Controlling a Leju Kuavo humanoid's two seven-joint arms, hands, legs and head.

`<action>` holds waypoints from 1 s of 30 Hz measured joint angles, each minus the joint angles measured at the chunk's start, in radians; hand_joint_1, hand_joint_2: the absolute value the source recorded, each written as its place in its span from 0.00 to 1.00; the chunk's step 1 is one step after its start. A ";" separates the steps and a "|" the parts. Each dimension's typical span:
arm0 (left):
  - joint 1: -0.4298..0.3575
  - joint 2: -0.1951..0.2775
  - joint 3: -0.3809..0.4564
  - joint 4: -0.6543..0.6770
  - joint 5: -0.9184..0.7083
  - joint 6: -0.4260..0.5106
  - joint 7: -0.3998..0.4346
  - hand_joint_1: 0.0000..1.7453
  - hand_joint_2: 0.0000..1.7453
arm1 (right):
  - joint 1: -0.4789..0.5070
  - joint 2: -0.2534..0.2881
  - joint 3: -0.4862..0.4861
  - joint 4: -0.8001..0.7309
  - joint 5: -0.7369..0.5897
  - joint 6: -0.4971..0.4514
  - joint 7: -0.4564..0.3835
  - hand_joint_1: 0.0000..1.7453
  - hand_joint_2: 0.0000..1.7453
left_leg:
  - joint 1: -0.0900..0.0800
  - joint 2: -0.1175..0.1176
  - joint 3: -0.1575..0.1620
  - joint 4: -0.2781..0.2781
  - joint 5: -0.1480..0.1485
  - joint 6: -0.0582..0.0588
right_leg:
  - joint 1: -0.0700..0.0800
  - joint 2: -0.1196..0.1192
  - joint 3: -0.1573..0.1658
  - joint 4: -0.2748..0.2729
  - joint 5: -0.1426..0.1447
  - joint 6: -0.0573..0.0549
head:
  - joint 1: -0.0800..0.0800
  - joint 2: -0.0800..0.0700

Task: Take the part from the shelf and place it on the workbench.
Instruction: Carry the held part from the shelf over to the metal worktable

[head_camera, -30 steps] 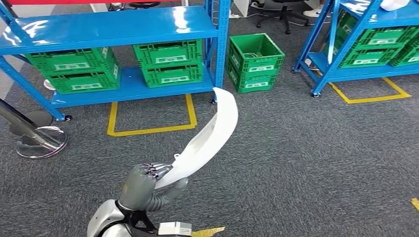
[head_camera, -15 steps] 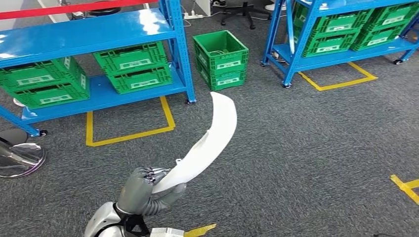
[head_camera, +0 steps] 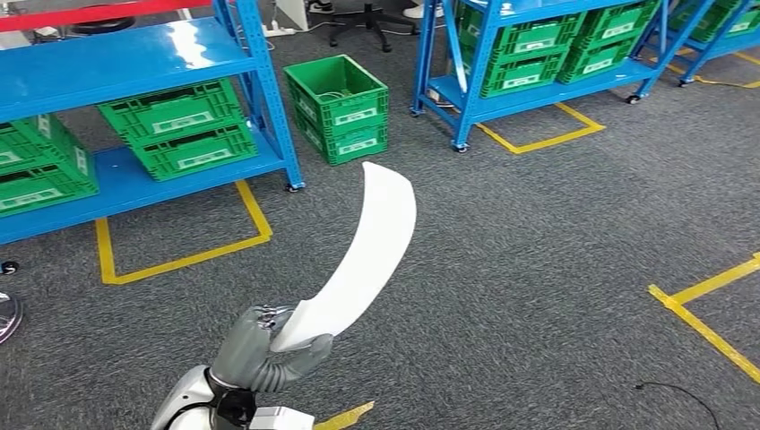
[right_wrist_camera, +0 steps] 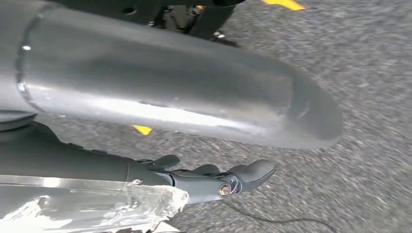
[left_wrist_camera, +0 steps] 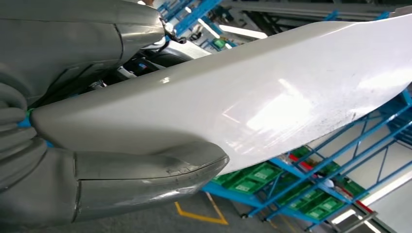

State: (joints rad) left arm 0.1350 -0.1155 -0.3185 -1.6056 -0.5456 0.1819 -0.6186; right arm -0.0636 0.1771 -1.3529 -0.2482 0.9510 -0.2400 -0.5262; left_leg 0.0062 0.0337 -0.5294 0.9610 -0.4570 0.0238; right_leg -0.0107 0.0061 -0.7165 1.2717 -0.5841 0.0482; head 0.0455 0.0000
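The part is a long, curved white panel (head_camera: 363, 255). My left hand (head_camera: 260, 349) grips its near end low in the head view, and the panel rises up and away over the grey carpet. Close up in the left wrist view, the thick thumb (left_wrist_camera: 145, 174) presses under the glossy white panel (left_wrist_camera: 272, 92). My right hand (right_wrist_camera: 214, 179) hangs beside my body above the carpet, its dark fingers stretched out with nothing in them.
Blue shelving (head_camera: 125, 63) with green crates (head_camera: 179, 125) stands at the far left. A stack of two green crates (head_camera: 339, 107) sits on the floor between it and a second blue rack (head_camera: 538, 54). Yellow floor tape (head_camera: 708, 313) marks bays on the right.
The whole view has swung to the right, so shelves and crates slid left in the picture. The white panel stays in my left hand, now standing more upright.
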 joint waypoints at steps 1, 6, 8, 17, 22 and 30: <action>0.000 0.000 0.005 0.002 0.003 -0.004 0.002 1.00 1.00 | 0.001 -0.002 0.000 0.000 -0.003 0.006 -0.016 0.00 0.00 | 0.000 0.012 0.000 0.000 -0.001 -0.001 | -0.003 -0.005 0.012 -0.016 0.016 0.003 | 0.000 0.000; -0.002 -0.005 0.021 0.010 0.010 -0.011 0.004 1.00 1.00 | -0.004 -0.011 0.000 -0.003 -0.008 0.024 -0.058 0.00 0.00 | -0.008 0.051 0.003 0.011 -0.009 -0.025 | -0.005 -0.056 0.163 -0.275 0.108 -0.008 | -0.002 0.000; -0.004 -0.009 0.028 0.014 0.010 -0.014 0.006 1.00 1.00 | -0.003 -0.013 0.000 -0.004 -0.011 0.037 -0.090 0.00 0.00 | -0.008 0.063 0.003 0.013 -0.009 -0.033 | -0.002 -0.040 0.160 -0.276 0.110 -0.024 | -0.004 0.000; -0.011 -0.018 0.046 0.043 -0.009 -0.017 0.007 1.00 1.00 | -0.007 -0.017 0.000 -0.019 -0.019 0.086 -0.170 0.00 0.00 | 0.000 -0.031 -0.112 0.274 -0.121 -0.040 | 0.004 0.049 0.143 -0.276 0.128 -0.055 | -0.009 0.000; -0.013 -0.024 0.052 0.046 -0.012 -0.014 0.008 1.00 1.00 | -0.009 -0.014 0.000 -0.019 -0.017 0.086 -0.168 0.00 0.00 | -0.002 -0.106 -0.001 0.034 -0.024 -0.007 | 0.006 0.099 0.132 -0.272 0.136 -0.040 | -0.010 0.000; -0.010 -0.039 0.057 0.050 -0.021 -0.006 0.007 1.00 1.00 | -0.008 -0.014 0.000 -0.020 -0.017 0.084 -0.160 0.00 0.00 | -0.002 -0.012 0.005 0.003 -0.009 -0.001 | 0.000 0.003 -0.011 -0.013 0.012 -0.005 | -0.002 0.000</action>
State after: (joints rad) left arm 0.1253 -0.1541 -0.2619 -1.5556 -0.5663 0.1763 -0.6114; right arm -0.0714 0.1629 -1.3524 -0.2682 0.9343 -0.1555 -0.6859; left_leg 0.0041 0.0217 -0.5247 0.9644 -0.4658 0.0223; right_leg -0.0109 0.0086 -0.7276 1.2587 -0.5724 0.0434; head 0.0432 0.0000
